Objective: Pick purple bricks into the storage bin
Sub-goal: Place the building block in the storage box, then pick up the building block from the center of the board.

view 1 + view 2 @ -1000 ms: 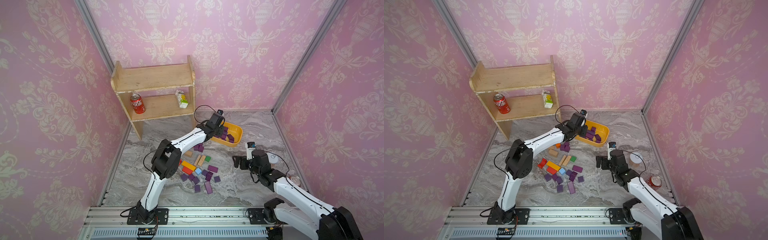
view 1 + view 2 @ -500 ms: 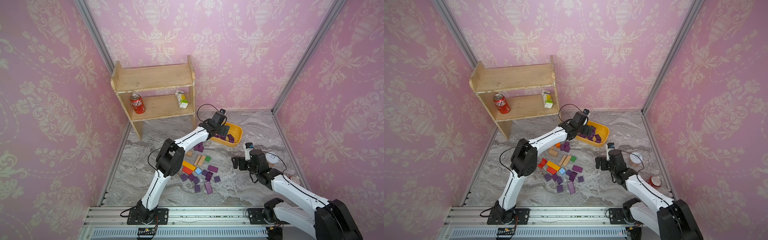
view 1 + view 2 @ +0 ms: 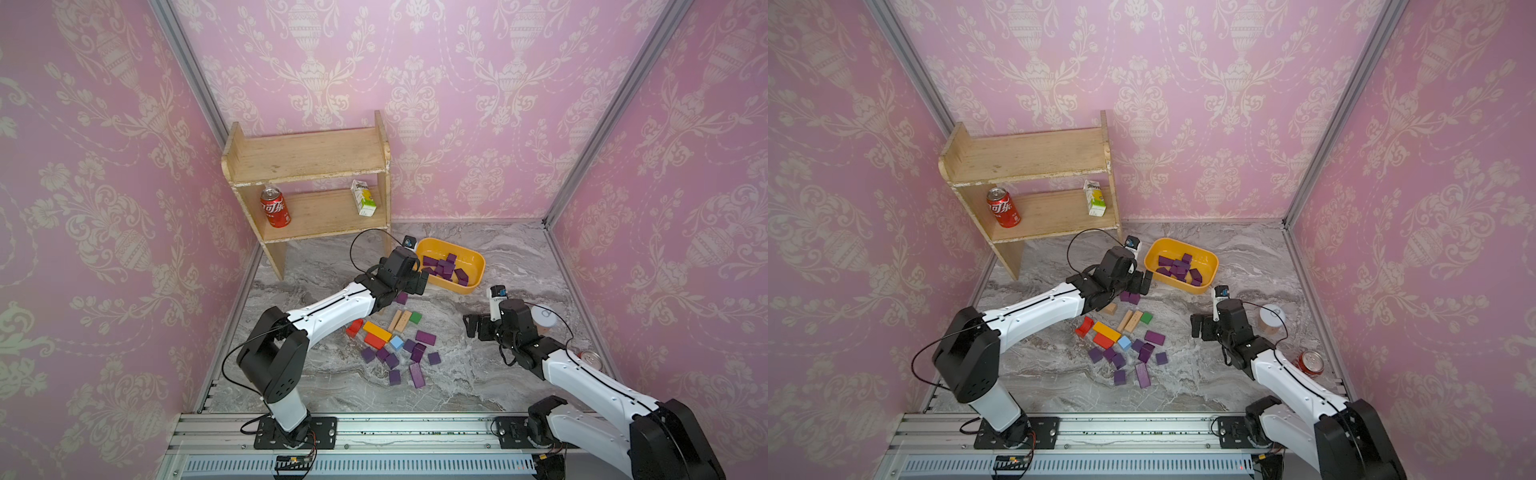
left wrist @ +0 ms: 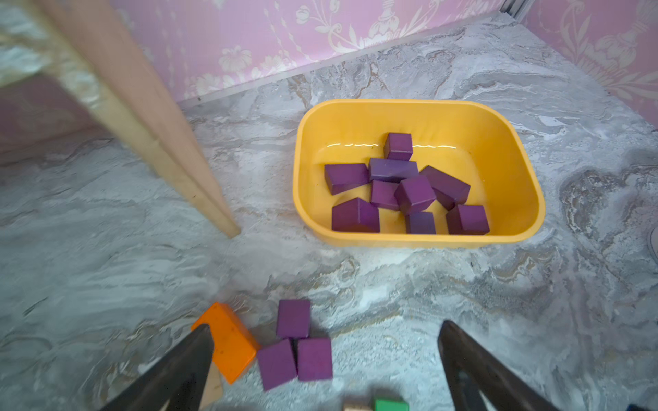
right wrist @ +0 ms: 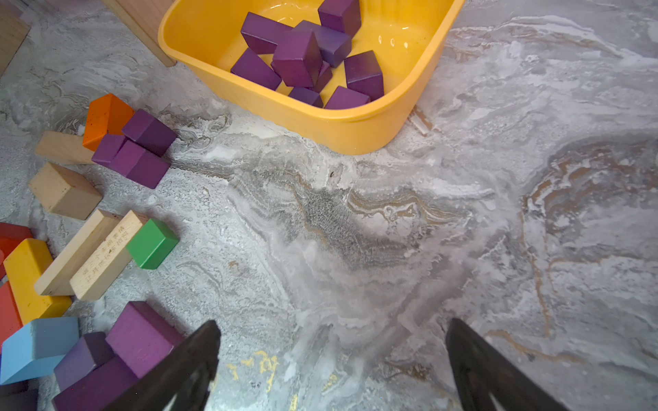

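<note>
Lower right in a top view, the right gripper (image 3: 473,327) is hanging spread, empty. Purple bricks (image 3: 417,353) are lying mid-frame. Beyond, the left gripper (image 3: 420,284) is gaping empty beside three touching an orange block (image 4: 228,341), risking snagging it on closing. Farthest, the storage bin (image 3: 457,289) is holding others.

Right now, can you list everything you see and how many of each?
table: one, grey marble
storage bin: one, yellow-orange, at the back near the shelf
purple bricks: about nine in the bin, about twelve loose on the table
coloured blocks: two red, one each orange, yellow, green, light blue; mid-table
tan blocks: four, plain wood, mid-table
shelf: one, wooden, back left
cans: two, red; one on the lower shelf, one front right
carton: one, white-green, lower shelf
cup: one, white lid, right side
left gripper: one, black, open, near the bin
right gripper: one, black, open, over bare table
</note>
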Controlling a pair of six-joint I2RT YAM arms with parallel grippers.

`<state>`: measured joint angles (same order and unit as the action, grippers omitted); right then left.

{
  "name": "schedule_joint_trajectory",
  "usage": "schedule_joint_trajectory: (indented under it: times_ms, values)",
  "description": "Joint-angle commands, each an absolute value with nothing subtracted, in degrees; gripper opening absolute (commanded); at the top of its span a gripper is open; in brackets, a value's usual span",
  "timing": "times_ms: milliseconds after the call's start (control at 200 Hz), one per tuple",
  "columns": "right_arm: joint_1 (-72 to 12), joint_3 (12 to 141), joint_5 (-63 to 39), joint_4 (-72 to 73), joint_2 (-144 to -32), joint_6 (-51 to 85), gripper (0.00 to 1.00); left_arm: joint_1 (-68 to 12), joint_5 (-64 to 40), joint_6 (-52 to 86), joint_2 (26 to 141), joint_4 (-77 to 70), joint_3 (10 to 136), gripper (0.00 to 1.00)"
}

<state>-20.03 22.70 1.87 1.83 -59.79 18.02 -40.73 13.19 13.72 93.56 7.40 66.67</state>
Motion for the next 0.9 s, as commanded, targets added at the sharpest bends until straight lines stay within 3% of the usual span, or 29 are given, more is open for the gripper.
schedule_joint_trajectory:
  times_ms: [0, 295, 510, 896]
  values:
    - [-20.3, 24.6, 0.1, 1.1, -61.3, 16.8, 1.0, -40.8, 17.7, 16.5, 88.0, 7.3, 58.3, 0.99]
    - [-22.4, 28.5, -8.7, 2.0, -65.3, 16.3, 0.96, -40.7, 17.8, 16.9, 73.8, 5.8, 43.1, 0.99]
    - [-30.8, 35.3, -4.9, 0.0, -71.1, 15.3, 0.95, -40.7, 18.3, 19.2, 63.8, 7.0, 35.7, 0.99]
    - [-35.2, 51.1, -3.9, -2.7, -90.1, 12.1, 0.66, -40.7, 19.2, 21.2, 51.0, 6.6, 26.6, 0.99]
